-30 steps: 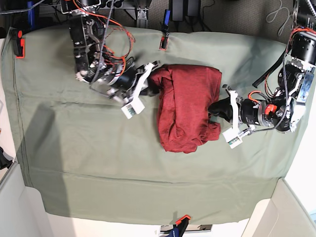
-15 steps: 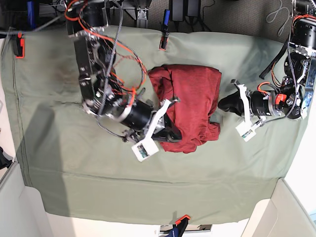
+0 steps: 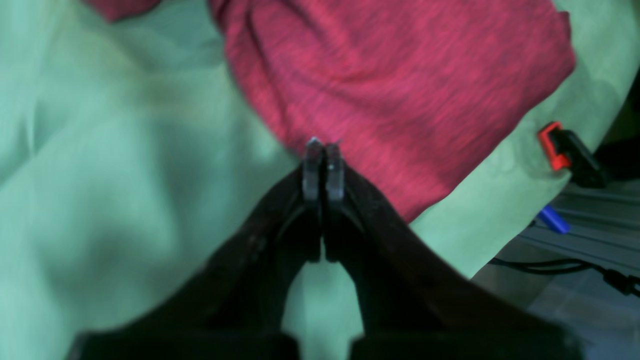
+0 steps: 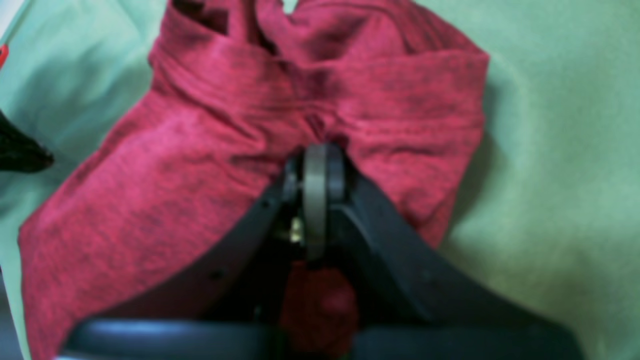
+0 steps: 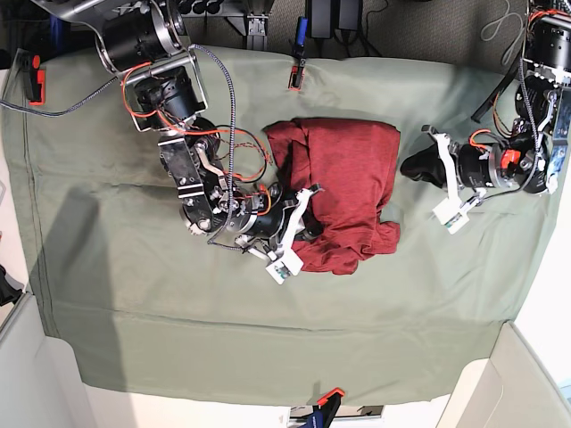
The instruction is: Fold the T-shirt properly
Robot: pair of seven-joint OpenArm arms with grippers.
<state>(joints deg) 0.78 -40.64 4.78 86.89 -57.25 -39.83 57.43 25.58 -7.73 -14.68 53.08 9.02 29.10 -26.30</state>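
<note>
T-shirt (image 5: 343,183) bunched, creased, roughly folded

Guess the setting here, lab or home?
Likely a robotics lab bench. A green cloth is held to the table by orange clamps, two cabled arms work over a T-shirt, and power gear and cables crowd the far edge.
</note>
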